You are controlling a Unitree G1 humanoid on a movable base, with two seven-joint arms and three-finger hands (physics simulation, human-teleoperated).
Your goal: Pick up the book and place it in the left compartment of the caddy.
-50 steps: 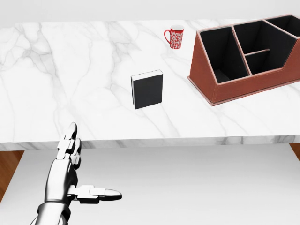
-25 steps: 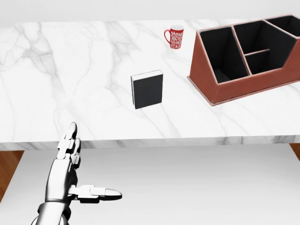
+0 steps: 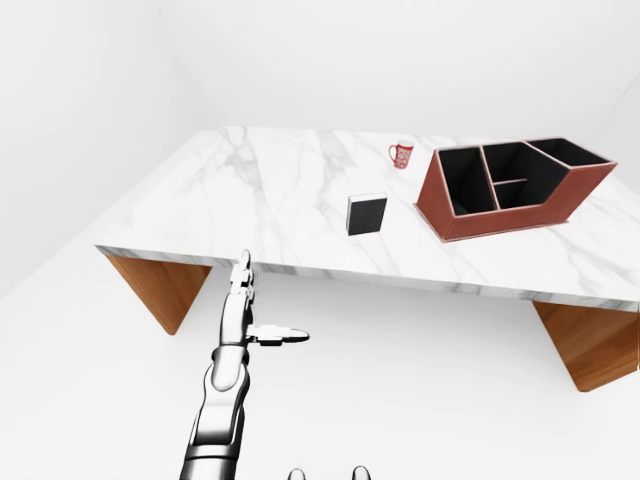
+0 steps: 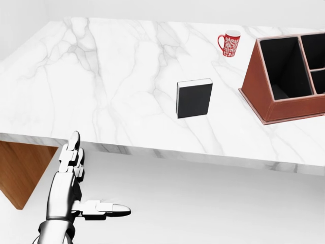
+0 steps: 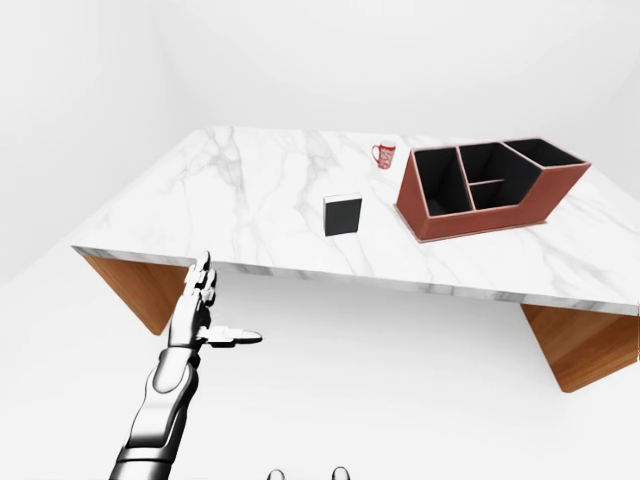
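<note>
The whole head view has slid right, so the camera moved (not the things): the book [image 4: 194, 98] stands upright left of the caddy [image 4: 269, 109], untouched, well beyond the empty, spread-fingered left hand [image 4: 71, 183].

A white marble surface [image 3: 280, 200] with grey veining spans the eye views, carried on slanted wooden supports [image 3: 160, 285] at its left and right ends. Three things rest directly on it — a black book [image 4: 194, 99] standing upright near the middle, a red patterned mug [image 4: 229, 44] standing upright toward the top of the head view, and a reddish-brown caddy [image 3: 510, 186] with dark compartments to the right. The book stands apart from both — left of the caddy, below the mug.
</note>
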